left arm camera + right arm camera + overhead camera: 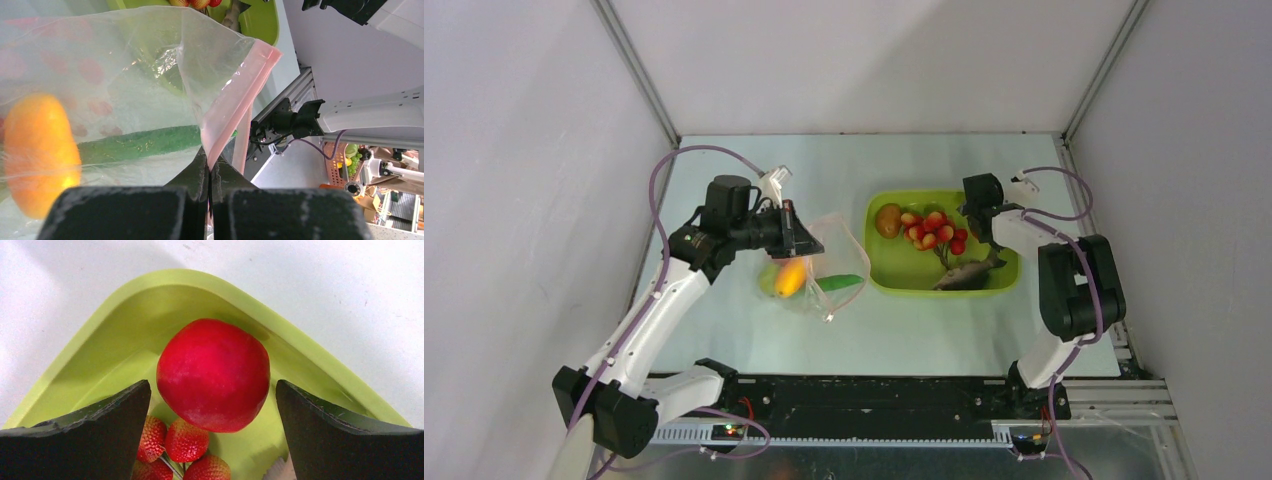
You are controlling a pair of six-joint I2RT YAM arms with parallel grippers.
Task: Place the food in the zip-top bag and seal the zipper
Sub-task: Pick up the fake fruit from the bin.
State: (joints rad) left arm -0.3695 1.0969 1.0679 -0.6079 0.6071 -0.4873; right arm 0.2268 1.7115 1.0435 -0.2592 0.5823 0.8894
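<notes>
From above, the clear bag (829, 265) sits left of the green tub (894, 275) with an orange piece (790, 277) and a green pod (842, 282) inside, and the left arm (664, 300) is stretched over it. Left wrist view: the left gripper (209, 167) is pinched tight on the pink zipper (240, 95). Right wrist view: the right gripper (212, 385) hangs wide open and holds nothing, its fingers either side of the red tomato (213, 360) in the tub's far right corner.
</notes>
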